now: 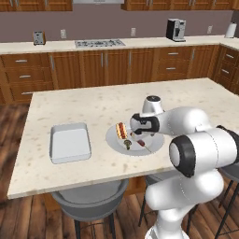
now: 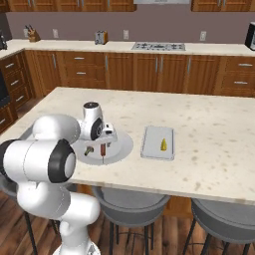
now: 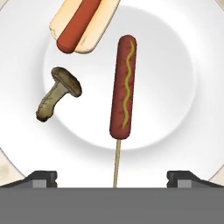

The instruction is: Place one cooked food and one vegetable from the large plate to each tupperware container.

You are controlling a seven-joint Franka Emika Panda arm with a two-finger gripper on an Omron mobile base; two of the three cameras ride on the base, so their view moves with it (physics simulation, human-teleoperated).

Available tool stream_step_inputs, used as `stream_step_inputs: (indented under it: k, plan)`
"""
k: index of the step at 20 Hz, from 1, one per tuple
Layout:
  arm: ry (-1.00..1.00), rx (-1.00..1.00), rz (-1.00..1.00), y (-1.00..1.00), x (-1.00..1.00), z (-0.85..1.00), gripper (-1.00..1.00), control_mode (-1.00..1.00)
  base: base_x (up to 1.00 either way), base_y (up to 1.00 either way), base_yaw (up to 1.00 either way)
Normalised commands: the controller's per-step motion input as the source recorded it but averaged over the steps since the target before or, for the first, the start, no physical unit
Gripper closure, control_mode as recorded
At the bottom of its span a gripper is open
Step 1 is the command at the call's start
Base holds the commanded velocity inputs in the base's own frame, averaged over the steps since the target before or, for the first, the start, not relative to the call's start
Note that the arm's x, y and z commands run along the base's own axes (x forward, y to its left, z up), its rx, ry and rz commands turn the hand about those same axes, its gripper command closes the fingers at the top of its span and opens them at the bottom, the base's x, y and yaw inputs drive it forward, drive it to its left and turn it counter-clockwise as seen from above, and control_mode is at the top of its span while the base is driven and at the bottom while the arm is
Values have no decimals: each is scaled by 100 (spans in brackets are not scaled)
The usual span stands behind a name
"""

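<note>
Hand (image 3: 112, 177), fingers spread wide, hovers above the skewered sausage (image 3: 123, 87) on the plate (image 3: 192, 52).

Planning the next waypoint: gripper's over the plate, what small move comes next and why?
Probably straight down onto the skewered sausage. The gripper hangs open above the large plate, its skewer centred between the fingertips. The yellow wedge already lies in one tupperware container, which still lacks a cooked food.

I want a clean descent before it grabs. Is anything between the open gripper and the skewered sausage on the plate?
Nothing visible. The open gripper hangs above the skewered sausage; the mushroom and hot dog lie apart from it on the large plate.
</note>
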Motion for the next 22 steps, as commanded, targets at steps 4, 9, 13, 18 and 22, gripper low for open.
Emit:
stream_step_inputs:
  k: [4, 9, 13, 18, 22]
  plan:
    - [0, 0, 0, 0, 17, -41, -100, -100, 0, 0, 0]
    - [0, 0, 0, 0, 22, -25, -100, -100, 0, 0, 0]
    - [0, 0, 0, -3, 38, -6, -100, -100, 0, 0, 0]
    - [0, -1, 0, 0, 27, -27, -100, -100, 0, 0, 0]
    - [1, 1, 0, 0, 1, -15, -100, -100, 0, 0, 0]
